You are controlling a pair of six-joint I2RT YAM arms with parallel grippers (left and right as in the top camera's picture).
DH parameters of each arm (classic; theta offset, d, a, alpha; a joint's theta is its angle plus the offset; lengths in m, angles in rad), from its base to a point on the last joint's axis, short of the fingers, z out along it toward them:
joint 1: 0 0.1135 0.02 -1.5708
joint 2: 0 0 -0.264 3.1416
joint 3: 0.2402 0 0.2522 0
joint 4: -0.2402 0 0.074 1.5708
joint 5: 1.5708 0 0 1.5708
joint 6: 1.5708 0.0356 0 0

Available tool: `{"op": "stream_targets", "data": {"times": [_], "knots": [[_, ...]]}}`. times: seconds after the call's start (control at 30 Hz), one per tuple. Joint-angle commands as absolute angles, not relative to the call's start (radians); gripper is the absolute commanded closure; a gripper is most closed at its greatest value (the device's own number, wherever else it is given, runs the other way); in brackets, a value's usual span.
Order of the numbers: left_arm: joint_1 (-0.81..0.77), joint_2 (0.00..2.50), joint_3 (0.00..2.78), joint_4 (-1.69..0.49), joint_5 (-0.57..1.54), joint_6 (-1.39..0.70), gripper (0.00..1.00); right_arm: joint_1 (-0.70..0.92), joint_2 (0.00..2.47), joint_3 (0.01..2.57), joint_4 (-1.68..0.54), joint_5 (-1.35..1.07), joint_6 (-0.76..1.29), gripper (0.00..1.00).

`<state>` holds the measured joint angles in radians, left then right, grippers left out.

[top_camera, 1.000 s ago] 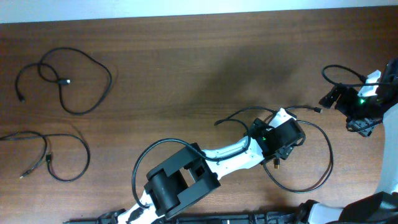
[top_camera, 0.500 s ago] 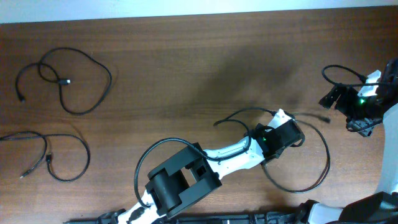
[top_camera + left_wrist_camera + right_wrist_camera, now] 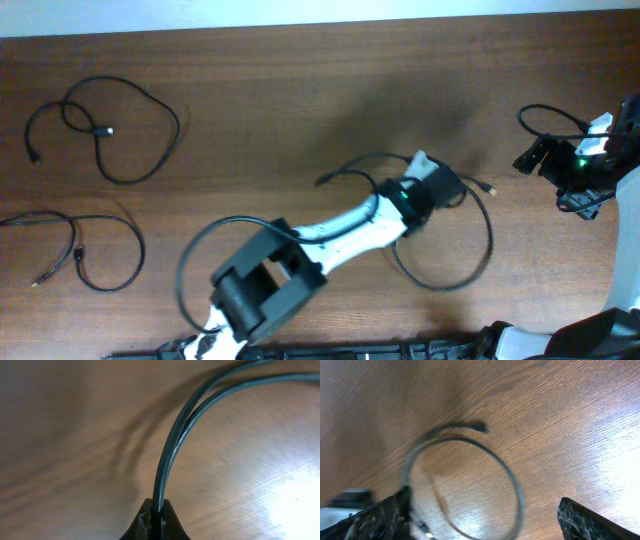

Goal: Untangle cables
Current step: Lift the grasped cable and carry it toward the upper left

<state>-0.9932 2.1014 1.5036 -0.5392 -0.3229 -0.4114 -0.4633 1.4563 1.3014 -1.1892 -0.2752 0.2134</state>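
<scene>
Clamping the central cable mid-loop, the left claw is closed; limp, light handling is expected; the right claw is spread empty.

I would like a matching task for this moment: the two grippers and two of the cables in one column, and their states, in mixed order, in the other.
Things
1. left gripper
2. right gripper
3. upper-left cable
4. centre cable

States
A. jaws wide open, nothing between them
B. lies loose in a loop, far from both arms
C. jaws shut on a cable
D. pinched at one spot, its loop moving with the gripper

Pairs: 1-C, 2-A, 3-B, 4-D
</scene>
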Motion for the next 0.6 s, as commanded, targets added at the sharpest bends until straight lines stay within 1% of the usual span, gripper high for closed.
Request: {"op": "stream_targets", "data": {"times": [0.0,0.17,0.37,0.57], "knots": [[-0.898,1.973,1.505,-0.553,-0.345,-0.403,1.0,-0.464,1.46,1.306,-1.19,-0.277,0.218,0.01],[-0.733,1.893,1.507,-0.535,-0.393,-0.403,1.0,-0.464,1.46,1.306,-1.19,-0.277,0.218,0.01],[-0.517,1.884,1.506,-0.46,-0.393,-0.404,1.0,-0.464,1.46,1.306,-1.19,-0.277,0.218,0.01],[-0.35,1.891,1.506,-0.316,-0.385,-0.404,1.0,-0.464,1.46,1.306,-1.19,-0.277,0.218,0.01]]}}
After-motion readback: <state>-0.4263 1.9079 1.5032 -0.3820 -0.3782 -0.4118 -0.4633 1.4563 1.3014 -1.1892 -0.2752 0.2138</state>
